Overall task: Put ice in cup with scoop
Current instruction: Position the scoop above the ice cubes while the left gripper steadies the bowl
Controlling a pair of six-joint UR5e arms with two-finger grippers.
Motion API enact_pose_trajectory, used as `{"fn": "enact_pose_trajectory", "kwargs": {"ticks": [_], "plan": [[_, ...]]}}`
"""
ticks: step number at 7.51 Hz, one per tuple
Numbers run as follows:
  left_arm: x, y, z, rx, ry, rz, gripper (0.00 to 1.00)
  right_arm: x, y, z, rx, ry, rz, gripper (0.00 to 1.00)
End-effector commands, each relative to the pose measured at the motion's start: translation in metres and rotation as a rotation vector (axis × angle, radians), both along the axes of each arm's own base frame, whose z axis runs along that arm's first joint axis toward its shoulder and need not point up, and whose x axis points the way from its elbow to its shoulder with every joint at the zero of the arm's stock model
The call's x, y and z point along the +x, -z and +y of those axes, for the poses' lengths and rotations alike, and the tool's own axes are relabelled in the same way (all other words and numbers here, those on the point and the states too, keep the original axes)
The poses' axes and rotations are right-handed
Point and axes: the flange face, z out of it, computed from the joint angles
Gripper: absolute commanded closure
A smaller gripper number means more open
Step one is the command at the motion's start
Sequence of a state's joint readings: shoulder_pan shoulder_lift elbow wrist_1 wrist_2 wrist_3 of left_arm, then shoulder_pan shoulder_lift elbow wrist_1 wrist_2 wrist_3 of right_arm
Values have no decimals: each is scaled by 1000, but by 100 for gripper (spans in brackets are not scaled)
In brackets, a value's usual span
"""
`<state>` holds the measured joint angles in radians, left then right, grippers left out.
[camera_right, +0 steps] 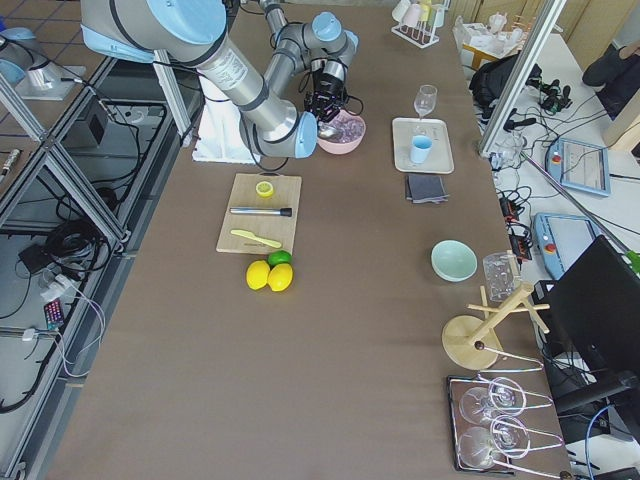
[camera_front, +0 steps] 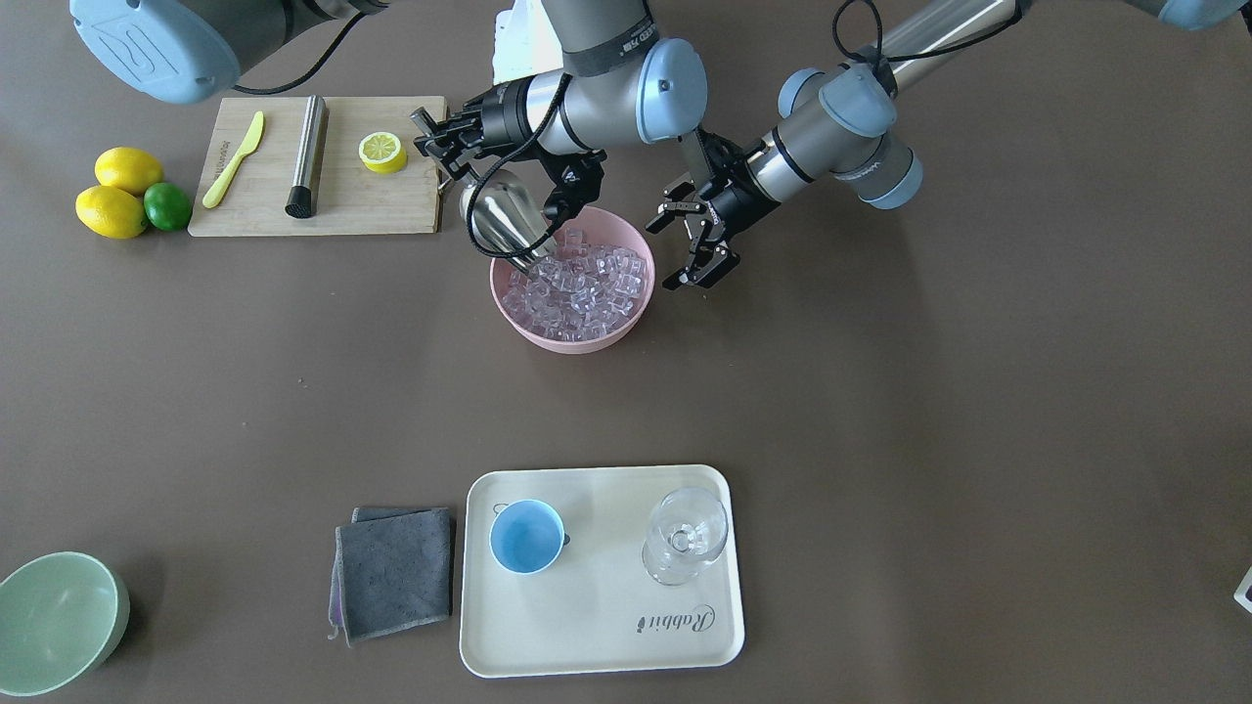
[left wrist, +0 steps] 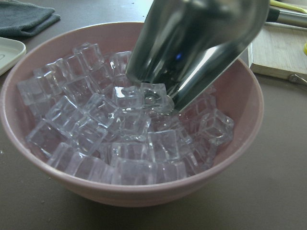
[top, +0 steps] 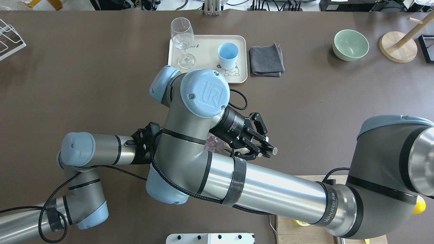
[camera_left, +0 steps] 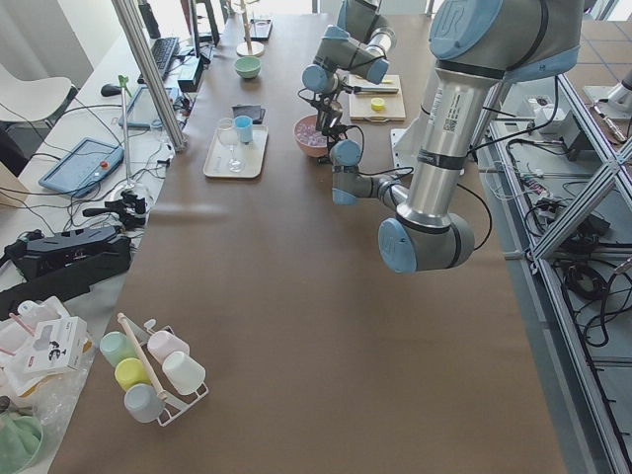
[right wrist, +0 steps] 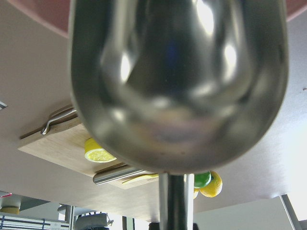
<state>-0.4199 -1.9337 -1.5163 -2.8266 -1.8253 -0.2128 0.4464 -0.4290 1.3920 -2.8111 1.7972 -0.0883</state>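
The steel scoop (camera_front: pixel 504 220) tilts mouth-down into a pink bowl (camera_front: pixel 577 342), its lip resting on the heap of clear ice (camera_front: pixel 587 288). My right gripper (camera_front: pixel 437 137) is shut on the scoop's rod handle, at the bowl's cutting-board side. In the left wrist view the scoop (left wrist: pixel 192 48) touches the ice (left wrist: pixel 120 124), and no cubes show inside it. The right wrist view is filled by the scoop's hollow inside. My left gripper (camera_front: pixel 696 249) hangs open and empty beside the bowl's other rim. The light-blue cup (camera_front: pixel 526 536) stands empty on a cream tray (camera_front: pixel 606 626).
A stemmed glass (camera_front: pixel 685 536) shares the tray. A grey cloth (camera_front: pixel 396 572) lies beside it and a green bowl (camera_front: pixel 54 621) stands farther off. The cutting board (camera_front: pixel 372 205) carries a lemon half (camera_front: pixel 381 152), a steel cylinder (camera_front: pixel 307 154) and a plastic knife (camera_front: pixel 233 159), with lemons (camera_front: pixel 117 191) and a lime (camera_front: pixel 167 206) beside it.
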Motion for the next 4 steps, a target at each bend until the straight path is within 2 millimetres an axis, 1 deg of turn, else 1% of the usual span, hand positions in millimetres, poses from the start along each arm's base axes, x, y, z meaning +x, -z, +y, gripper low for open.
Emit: {"fn": "enact_pose_trajectory", "kwargs": {"ticks": [1,2,3,4], "plan": [[1,-3,1,-10,2,1,2,-11,-7,-6,18,1,-18,100],[1,-2,0,-9,11,2,2,-16,-10,-8,25,3,-30,100],[4,-3,3,-6,41,11,2,-21,-15,-10,29,3,-38,100],[10,-4,12,-6,51,14,2,-21,-15,-11,33,2,-46,100]]}}
